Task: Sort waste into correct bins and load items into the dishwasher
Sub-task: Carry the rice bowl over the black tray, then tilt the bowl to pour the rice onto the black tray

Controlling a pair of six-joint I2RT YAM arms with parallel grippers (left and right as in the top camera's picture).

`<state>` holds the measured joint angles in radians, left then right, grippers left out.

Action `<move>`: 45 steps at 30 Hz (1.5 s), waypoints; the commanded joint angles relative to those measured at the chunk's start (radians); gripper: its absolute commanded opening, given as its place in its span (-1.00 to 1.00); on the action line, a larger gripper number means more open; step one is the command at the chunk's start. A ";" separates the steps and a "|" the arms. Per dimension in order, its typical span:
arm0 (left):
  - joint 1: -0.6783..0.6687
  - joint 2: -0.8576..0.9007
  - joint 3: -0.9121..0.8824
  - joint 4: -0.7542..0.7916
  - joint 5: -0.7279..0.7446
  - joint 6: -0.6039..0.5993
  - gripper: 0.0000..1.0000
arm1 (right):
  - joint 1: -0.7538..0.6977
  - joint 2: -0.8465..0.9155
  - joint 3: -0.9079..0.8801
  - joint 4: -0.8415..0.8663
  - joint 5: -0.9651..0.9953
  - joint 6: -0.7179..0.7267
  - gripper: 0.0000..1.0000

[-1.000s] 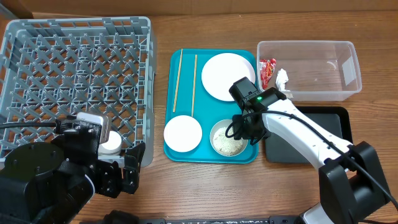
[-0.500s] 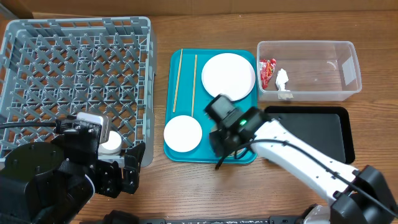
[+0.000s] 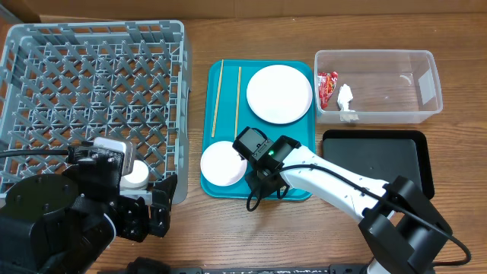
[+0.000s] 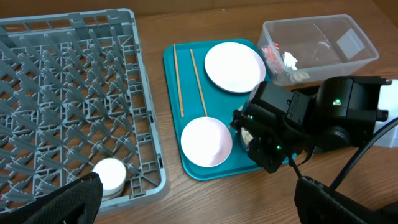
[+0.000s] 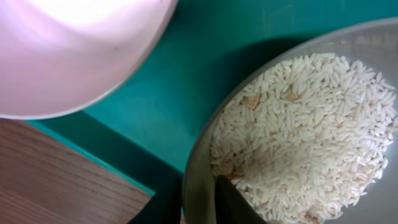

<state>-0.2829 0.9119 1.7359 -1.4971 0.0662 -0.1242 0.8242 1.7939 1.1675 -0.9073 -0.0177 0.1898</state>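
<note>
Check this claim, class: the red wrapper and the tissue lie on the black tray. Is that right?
No. The wrapper and tissue lie in the clear tub, not on the black tray; the overhead view shows it.

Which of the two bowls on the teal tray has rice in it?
The bowl nearer the black tray: it is filled with white rice. The other bowl, just below the chopsticks, is empty.

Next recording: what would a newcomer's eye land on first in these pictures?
The right gripper, down at the rim of a bowl of rice on the teal tray's near edge, one finger inside it. Then the big grey dish rack on the left, a lone white cup showing in its near corner.
</note>
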 commanded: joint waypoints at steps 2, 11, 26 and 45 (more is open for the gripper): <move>-0.006 -0.002 0.000 0.002 -0.011 -0.007 1.00 | -0.006 -0.003 -0.005 0.010 0.017 -0.004 -0.72; -0.006 -0.002 0.001 0.002 -0.011 -0.007 1.00 | -0.014 -0.024 0.016 -0.019 0.054 0.079 -0.92; -0.006 -0.002 0.001 0.002 -0.011 -0.007 1.00 | -0.249 -0.449 0.082 -0.137 -0.113 0.163 -0.92; -0.006 -0.002 0.001 0.002 -0.011 -0.007 1.00 | -0.933 -0.461 -0.205 -0.235 -0.846 -0.371 -0.92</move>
<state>-0.2829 0.9119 1.7359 -1.4971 0.0662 -0.1242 -0.0433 1.3098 1.0115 -1.1622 -0.6842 -0.0013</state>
